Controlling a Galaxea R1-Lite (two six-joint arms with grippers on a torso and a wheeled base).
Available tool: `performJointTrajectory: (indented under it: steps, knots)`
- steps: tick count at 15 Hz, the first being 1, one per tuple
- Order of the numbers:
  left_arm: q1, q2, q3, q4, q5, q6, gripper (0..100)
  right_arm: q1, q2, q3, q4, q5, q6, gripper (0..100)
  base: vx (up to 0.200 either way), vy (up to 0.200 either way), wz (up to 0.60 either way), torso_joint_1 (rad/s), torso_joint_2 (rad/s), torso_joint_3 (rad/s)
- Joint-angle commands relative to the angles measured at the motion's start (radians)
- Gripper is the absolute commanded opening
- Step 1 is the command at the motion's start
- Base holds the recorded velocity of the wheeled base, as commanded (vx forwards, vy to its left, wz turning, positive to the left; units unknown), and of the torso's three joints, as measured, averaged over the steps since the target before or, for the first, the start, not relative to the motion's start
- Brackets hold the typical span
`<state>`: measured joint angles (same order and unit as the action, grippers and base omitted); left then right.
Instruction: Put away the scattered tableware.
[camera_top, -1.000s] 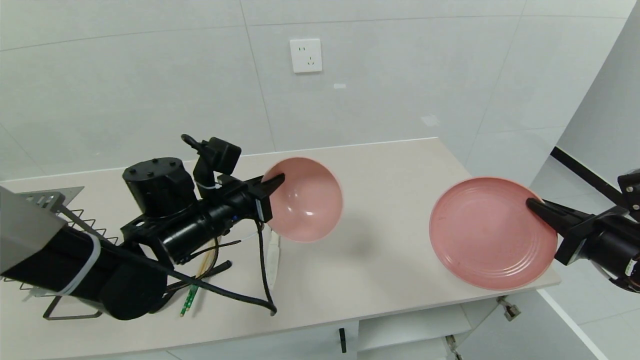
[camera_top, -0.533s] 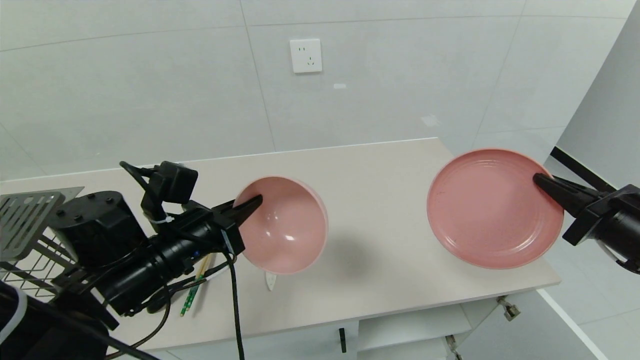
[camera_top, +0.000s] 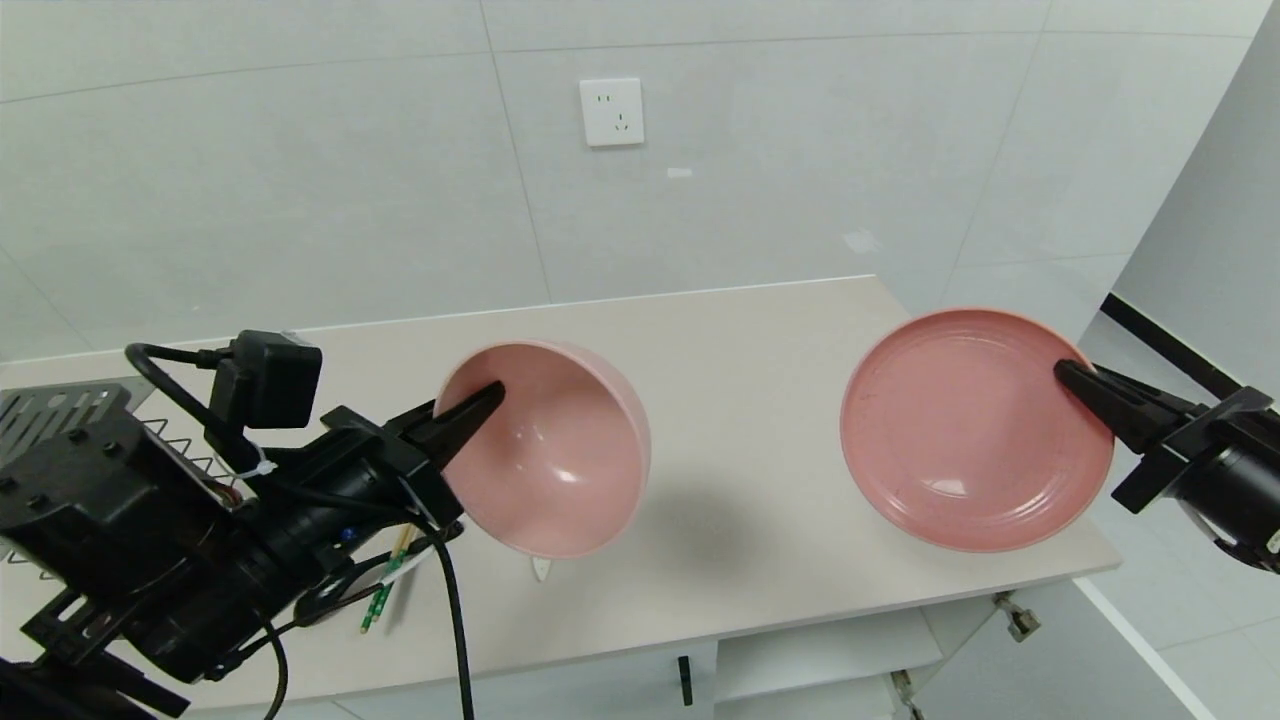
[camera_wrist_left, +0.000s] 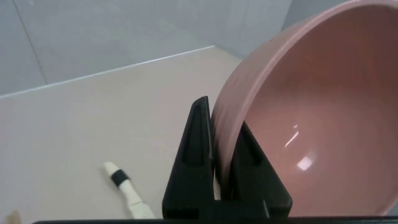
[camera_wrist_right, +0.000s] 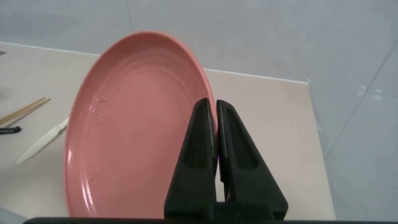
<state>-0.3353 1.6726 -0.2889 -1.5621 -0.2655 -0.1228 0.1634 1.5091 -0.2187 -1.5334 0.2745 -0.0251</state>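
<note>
Pinching the rim of the tilted pink bowl (camera_top: 560, 470), the left gripper (camera_top: 490, 392) is showing in the head view with fingers almost closed, one inside the rim, one outside, above the table (camera_top: 760, 330). The right gripper (camera_top: 1065, 370) is clamping the pink plate (camera_top: 960, 430) by its edge, the plate tilted beyond its fingertips. In the left wrist view the fingers are squeezing the bowl's wall; a white knife (camera_wrist_left: 127, 190) is lying on the table past them (one end cut off). In the right wrist view narrow-set fingers are gripping the plate's rim, chopsticks (camera_wrist_right: 25, 110) lying well beyond, partly cut off.
</note>
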Motion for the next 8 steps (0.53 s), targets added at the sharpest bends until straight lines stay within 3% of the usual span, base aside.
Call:
performJointTrajectory:
  steps: [1,2,4,6,8]
  knots:
    - [-0.031,-0.031,0.016,-0.006,0.031,-0.084,0,-0.001,0.056,0.013,-0.037,0.000,-0.001,0,0.000,0.000,0.00,0.000,0.00,0.000]
    - [-0.033,-0.005,0.010,-0.009,0.045,-0.127,0,-0.002,0.056,0.016,-0.037,0.000,-0.004,0,0.000,0.000,0.00,0.000,0.00,0.000]
    - [-0.024,0.019,0.002,-0.009,0.085,-0.113,0,-0.002,0.023,0.009,-0.037,0.000,-0.006,0,0.000,0.000,0.00,0.000,0.00,0.000]
    - [-0.050,0.018,-0.010,-0.009,0.086,-0.107,0,-0.002,-0.004,0.009,-0.037,0.000,-0.009,0,0.000,0.000,0.00,0.000,0.00,0.000]
    - [-0.054,0.022,0.024,-0.009,0.089,-0.032,0,0.001,-0.023,-0.002,-0.037,0.002,-0.024,0,0.000,0.000,0.00,0.000,0.00,0.000]
